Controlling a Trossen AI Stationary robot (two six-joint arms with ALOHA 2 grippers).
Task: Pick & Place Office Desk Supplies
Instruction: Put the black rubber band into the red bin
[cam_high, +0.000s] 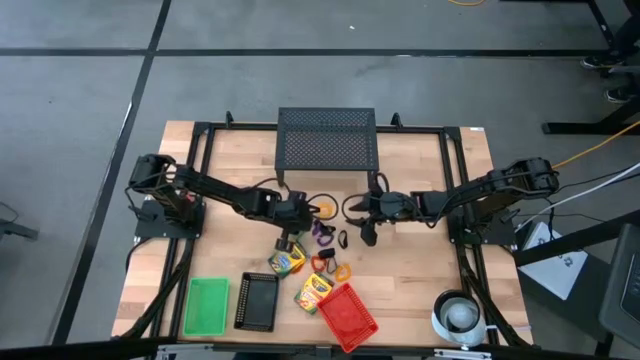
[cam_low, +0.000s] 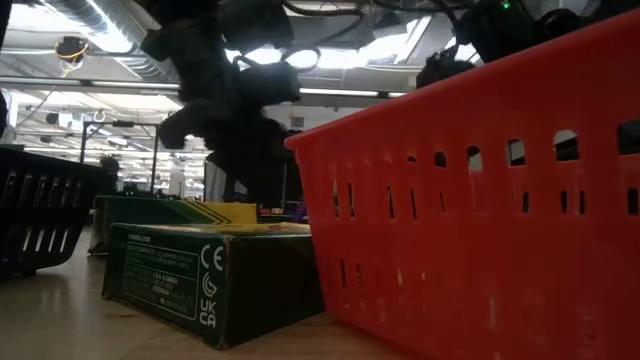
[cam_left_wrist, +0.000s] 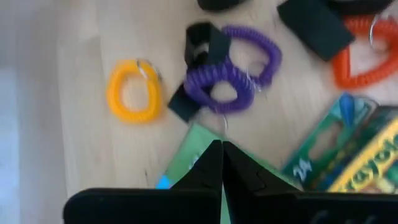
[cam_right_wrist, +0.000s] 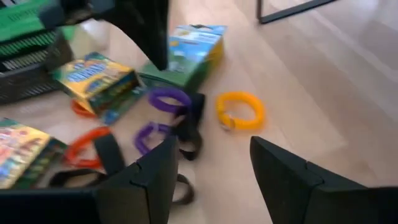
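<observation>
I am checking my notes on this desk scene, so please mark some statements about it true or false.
1. The left hand is shut. True.
2. The right hand is shut on a purple ring. False: it is open and holds nothing.
3. The yellow ring lies on the wooden table. True.
4. The red basket stands on the black mesh stand. False: it sits on the table, near the front edge.

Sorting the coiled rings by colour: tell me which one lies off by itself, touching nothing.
The yellow ring. It sits alone on bare wood, while the purple rings tangle with a black clip and the orange ring lies against another black piece.
</observation>
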